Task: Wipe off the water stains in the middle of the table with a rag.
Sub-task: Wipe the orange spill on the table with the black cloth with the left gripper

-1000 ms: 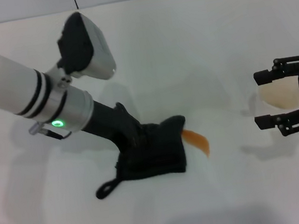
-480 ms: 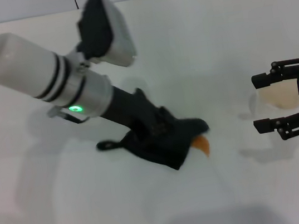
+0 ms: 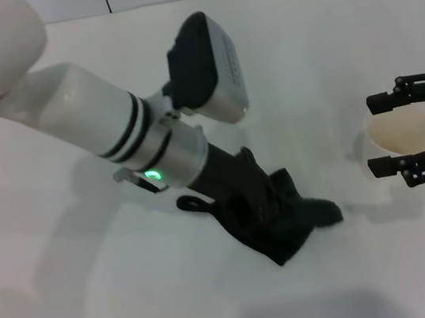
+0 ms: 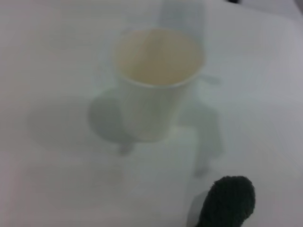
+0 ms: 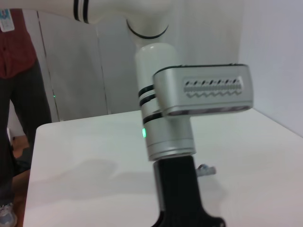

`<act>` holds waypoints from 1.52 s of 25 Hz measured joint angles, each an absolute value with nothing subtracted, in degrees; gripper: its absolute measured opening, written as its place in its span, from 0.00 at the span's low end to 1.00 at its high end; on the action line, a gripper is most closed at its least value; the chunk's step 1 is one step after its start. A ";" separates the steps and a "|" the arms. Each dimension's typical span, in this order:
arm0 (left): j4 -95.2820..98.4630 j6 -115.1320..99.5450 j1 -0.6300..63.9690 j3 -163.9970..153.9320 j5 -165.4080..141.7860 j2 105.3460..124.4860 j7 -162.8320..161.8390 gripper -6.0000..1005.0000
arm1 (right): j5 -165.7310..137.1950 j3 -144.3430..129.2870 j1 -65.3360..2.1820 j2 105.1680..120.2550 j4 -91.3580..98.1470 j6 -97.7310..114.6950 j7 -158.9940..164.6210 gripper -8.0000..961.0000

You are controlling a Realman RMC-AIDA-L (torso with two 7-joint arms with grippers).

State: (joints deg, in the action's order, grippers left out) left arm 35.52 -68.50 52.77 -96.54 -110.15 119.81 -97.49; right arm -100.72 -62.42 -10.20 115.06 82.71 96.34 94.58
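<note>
My left gripper (image 3: 272,210) held the rag (image 3: 286,224) at the table's (image 3: 98,304) middle, the cup (image 3: 401,135) stood to their right — between my right gripper's (image 3: 424,127) spread fingers — well apart from the rag.

The left arm (image 3: 113,134) slants down from the upper left toward the middle, its gripper (image 3: 273,218) low and buried in black cloth, while the right gripper (image 3: 420,128) hovers at the right edge, fingers spread wide.
</note>
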 joint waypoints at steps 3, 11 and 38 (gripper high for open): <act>35.56 -67.92 52.49 -100.62 -107.34 119.89 -97.57 0.04 | -100.73 -62.40 -10.11 115.05 82.80 96.40 94.57 0.85; 35.49 -66.73 51.85 -104.68 -104.85 119.92 -97.87 0.04 | -100.53 -62.40 -10.02 115.04 83.53 96.87 94.57 0.85; 32.85 -64.40 52.80 -83.93 -123.65 119.67 -97.37 0.04 | -100.57 -62.80 -10.27 115.13 83.38 96.65 94.85 0.85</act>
